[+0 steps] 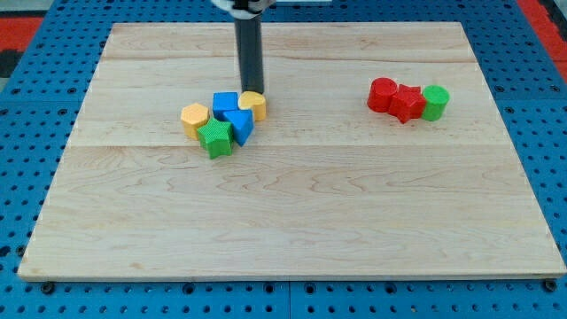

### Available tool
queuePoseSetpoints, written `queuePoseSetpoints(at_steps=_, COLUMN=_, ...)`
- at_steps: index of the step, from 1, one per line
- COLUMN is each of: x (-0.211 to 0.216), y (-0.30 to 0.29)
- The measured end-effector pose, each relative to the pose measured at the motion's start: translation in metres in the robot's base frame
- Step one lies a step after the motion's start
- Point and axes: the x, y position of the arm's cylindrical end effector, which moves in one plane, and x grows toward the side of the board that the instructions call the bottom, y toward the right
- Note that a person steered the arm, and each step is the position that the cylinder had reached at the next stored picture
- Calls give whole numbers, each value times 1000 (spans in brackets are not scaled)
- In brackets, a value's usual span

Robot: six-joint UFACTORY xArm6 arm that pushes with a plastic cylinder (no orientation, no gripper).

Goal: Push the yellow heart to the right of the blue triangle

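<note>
Rod tip behind a tight block cluster on a mostly bare table.

The table (292, 204) is a pale wooden board with wide open room across its lower half, its middle and along the view's top edge; its bottom corners lie near the frame's lower edge. The rod (249, 53) comes down from the view's top, its upper end cut off by the frame. It has no tool that opens or closes; my tip (253, 94) stands right at the top edge of the yellow heart (253, 105), though actual contact is hard to make out. The heart sits at the upper right of the left cluster, touching the blue cube (225, 104) and just above the blue triangle (240, 125). The green block (215, 139) and yellow block (194, 118) crowd the cluster's left. Well apart at the view's right, two red blocks (395, 97) and a green cylinder (435, 102) press together; the red shapes are unclear.
</note>
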Motion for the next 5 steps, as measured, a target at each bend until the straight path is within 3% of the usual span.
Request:
queuePoseSetpoints(at_steps=1, x=55, y=-24)
queuePoseSetpoints(at_steps=3, x=112, y=-68)
queuePoseSetpoints(at_steps=4, x=59, y=-66)
queuePoseSetpoints(at_steps=5, x=34, y=-52)
